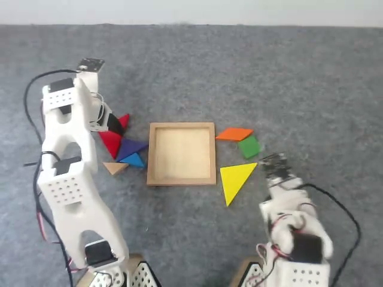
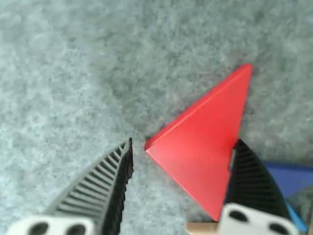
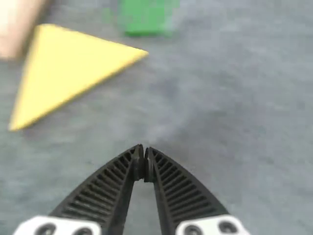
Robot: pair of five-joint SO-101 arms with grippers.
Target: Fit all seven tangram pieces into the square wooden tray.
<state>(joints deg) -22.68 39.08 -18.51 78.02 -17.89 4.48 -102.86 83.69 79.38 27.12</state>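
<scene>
Wooden tray [image 1: 182, 153] at frame centre; left gripper [image 2: 185, 144] spread open astride a corner of the red triangle [image 2: 205, 132], right gripper [image 3: 145, 149] pinched closed over bare carpet [image 3: 234, 98] right of the yellow triangle [image 3: 63, 68]

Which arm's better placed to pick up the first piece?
Left, probably: the left gripper is open over the red triangular piece, while the right gripper is shut, short of the yellow triangular piece.

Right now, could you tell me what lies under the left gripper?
The red triangle lies on the carpet under the open left gripper. One finger covers its edge beside the blue-purple piece, so whether those two touch cannot be seen.
</scene>
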